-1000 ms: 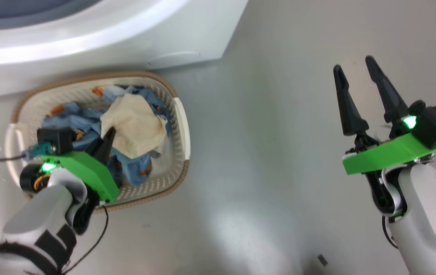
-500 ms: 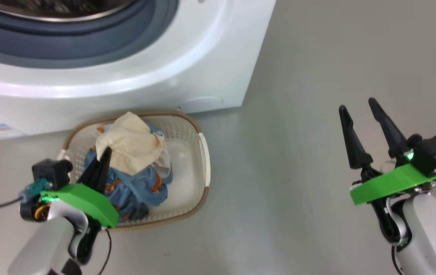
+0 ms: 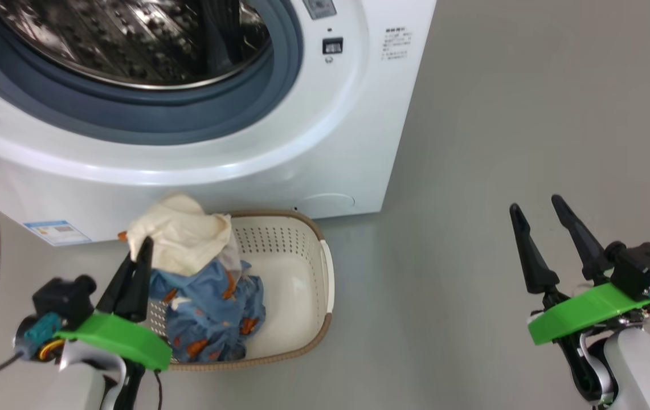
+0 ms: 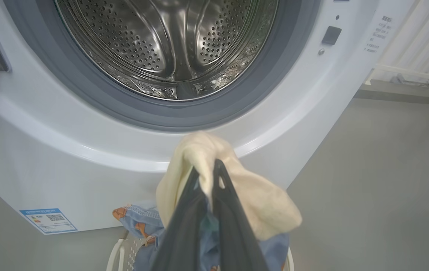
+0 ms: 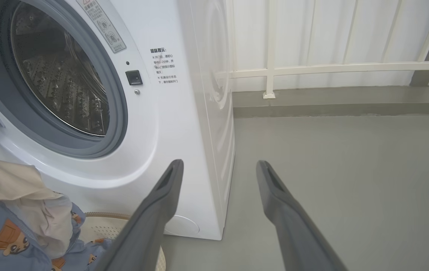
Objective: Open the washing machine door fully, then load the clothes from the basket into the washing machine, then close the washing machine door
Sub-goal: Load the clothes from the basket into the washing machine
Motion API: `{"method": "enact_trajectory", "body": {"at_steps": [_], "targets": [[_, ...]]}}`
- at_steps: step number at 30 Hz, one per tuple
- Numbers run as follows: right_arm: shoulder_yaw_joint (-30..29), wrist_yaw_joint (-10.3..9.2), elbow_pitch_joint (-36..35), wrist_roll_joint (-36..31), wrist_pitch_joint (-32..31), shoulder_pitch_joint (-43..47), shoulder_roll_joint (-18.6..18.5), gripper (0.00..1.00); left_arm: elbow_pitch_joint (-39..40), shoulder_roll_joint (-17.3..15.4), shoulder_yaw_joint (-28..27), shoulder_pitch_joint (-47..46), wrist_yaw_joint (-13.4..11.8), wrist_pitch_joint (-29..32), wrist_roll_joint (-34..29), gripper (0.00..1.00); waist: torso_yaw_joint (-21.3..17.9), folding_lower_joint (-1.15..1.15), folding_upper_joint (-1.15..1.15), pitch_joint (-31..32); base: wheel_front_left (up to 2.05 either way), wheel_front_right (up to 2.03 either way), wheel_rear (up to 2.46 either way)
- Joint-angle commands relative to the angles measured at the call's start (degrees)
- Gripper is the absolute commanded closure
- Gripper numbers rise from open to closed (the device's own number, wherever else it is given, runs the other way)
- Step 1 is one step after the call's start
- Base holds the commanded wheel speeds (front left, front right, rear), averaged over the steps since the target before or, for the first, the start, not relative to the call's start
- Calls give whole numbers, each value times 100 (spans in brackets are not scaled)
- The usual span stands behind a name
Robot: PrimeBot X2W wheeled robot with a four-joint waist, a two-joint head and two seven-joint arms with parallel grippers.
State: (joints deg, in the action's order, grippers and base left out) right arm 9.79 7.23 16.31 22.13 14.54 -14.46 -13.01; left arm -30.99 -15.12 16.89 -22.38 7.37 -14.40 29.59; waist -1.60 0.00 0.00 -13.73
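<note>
While the left gripper (image 3: 143, 246) pinched the clothes (image 3: 199, 285) over the basket's (image 3: 325, 273) left end, the right gripper (image 3: 534, 205) stood spread.

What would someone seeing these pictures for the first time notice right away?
First the open washing machine, its shiny steel drum at the top left of the head view. Just below, the left gripper is shut on a bundle of clothes, cream piece on top, bear-print blue beneath, hanging over the basket. At the lower right, the right gripper stands open above bare grey floor.
</note>
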Motion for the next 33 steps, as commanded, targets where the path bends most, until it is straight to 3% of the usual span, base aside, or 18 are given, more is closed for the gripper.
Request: {"method": "enact_trajectory", "body": {"at_steps": [1, 18, 26, 33], "targets": [[74, 25, -113, 81, 46, 98, -90, 0, 205, -152, -279, 51, 12, -60, -91, 100, 90, 0, 0, 186, 0, 0, 0], [-125, 25, -153, 94, 46, 645, -203, 0, 1592, 190, -1555, 1343, 12, -60, -1103, 100, 209, 0, 0, 667, 0, 0, 0], [-217, 25, -201, 78, 46, 758, -183, 0, 1909, 332, -1774, 1586, 12, -60, -1299, 100, 197, 0, 0, 641, 0, 0, 0], [-197, 25, -249, 52, 46, 599, -136, 0, 1939, 359, -1810, 1271, 12, -60, -1346, 100, 117, 0, 0, 321, 0, 0, 0]]}}
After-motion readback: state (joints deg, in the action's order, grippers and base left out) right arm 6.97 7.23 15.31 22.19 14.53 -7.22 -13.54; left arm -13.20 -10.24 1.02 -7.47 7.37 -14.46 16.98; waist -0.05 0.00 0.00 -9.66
